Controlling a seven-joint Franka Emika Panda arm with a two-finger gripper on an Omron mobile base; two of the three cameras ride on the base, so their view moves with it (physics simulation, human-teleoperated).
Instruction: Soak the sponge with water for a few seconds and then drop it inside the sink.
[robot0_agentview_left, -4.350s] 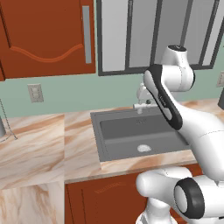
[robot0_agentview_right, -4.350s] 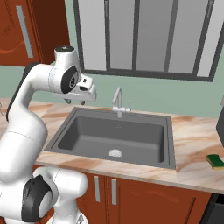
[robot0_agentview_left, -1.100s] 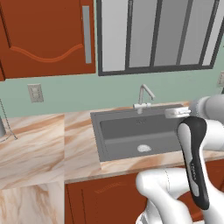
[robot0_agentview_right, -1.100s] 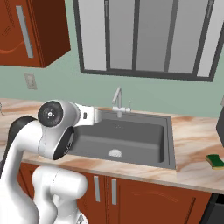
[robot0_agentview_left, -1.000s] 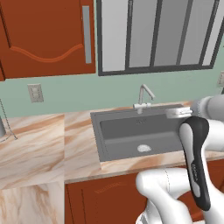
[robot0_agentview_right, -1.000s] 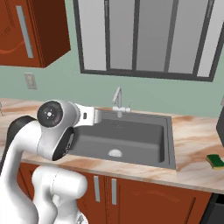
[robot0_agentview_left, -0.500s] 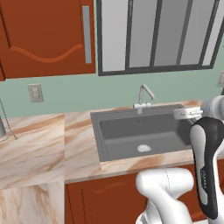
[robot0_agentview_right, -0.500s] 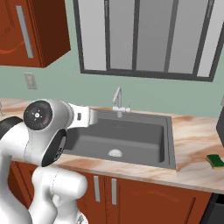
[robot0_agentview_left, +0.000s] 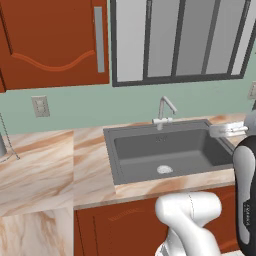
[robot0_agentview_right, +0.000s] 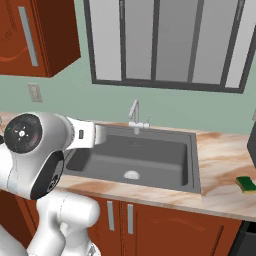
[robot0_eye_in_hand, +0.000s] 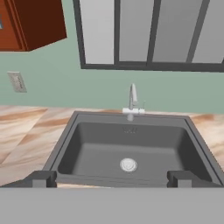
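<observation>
Marble counter (robot0_agentview_right: 225, 172) | dark sink (robot0_agentview_right: 192, 165) | green wall (robot0_agentview_left: 75, 107) | window (robot0_agentview_right: 165, 40)

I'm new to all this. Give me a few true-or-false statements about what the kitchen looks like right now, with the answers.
1. The sponge lies on the counter to the right of the sink. True.
2. Water is running from the faucet. False: no stream shows at the spout.
3. The gripper is open and holds nothing. True.
4. The sponge sits in the basin beside the drain. False: the basin holds nothing but the drain; the sponge is out on the counter.
5. The hand view looks over the sink towards the window. True.
</observation>
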